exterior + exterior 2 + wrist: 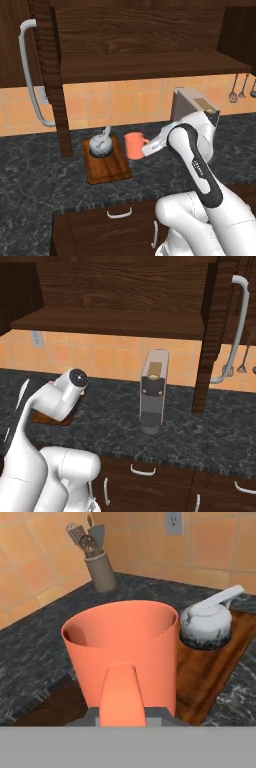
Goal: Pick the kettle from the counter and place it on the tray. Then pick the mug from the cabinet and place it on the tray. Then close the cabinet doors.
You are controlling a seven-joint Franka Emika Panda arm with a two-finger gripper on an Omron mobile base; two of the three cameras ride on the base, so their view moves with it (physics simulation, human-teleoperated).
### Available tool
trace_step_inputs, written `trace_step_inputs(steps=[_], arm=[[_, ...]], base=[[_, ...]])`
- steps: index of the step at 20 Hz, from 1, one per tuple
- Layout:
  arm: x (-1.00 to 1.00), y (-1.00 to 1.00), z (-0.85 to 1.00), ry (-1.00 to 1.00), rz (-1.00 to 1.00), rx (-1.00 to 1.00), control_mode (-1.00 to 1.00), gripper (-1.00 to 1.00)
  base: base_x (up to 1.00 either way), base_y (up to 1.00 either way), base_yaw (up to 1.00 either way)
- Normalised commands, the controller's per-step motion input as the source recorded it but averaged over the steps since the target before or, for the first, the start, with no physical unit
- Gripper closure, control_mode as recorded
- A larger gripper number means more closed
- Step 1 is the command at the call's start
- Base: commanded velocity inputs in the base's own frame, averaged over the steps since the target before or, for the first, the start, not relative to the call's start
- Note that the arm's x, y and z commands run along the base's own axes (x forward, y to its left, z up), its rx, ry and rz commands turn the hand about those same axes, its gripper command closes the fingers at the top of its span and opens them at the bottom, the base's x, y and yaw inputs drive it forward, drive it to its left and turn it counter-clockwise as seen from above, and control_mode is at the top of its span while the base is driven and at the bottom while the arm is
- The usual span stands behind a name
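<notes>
Glossy white rounded arm (192, 210) segments, black joint band with small white lettering, dark round joint cap.

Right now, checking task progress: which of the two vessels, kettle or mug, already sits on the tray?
The silver kettle sits on the tray; the orange mug is held beside it by the gripper.

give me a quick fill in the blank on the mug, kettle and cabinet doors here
1. The kettle sits on the ____.
2. The gripper is shut on the handle of the orange ____.
3. The cabinet doors stand ____.
4. On the counter right of the arm stands a grey ____ machine.

Missing words: tray; mug; open; coffee
</notes>
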Motion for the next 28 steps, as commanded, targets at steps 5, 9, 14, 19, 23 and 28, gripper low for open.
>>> trace_step_inputs(steps=[5, 9, 14, 19, 23, 28], arm=[[0.65, 0.06, -0.55, 0.09, 0.00, 0.10, -1.00, 1.00], [0.60, 0.25, -0.49, 0.07, 0.02, 0.01, -1.00, 1.00], [0.33, 0.38, -0.43, -0.07, 0.01, -0.02, -1.00, 1.00], [0.22, 0.25, -0.40, -0.13, 0.01, -0.12, -1.00, 1.00], [0.07, 0.17, -0.21, -0.08, 0.00, -0.13, -1.00, 1.00], [0.05, 0.10, -0.19, 0.00, 0.00, -0.05, -1.00, 1.00]], base=[[0.00, 0.00, 0.00], [0.00, 0.00, 0.00], [0.00, 0.00, 0.00], [0.00, 0.00, 0.00], [0.00, 0.00, 0.00], [0.00, 0.00, 0.00]])
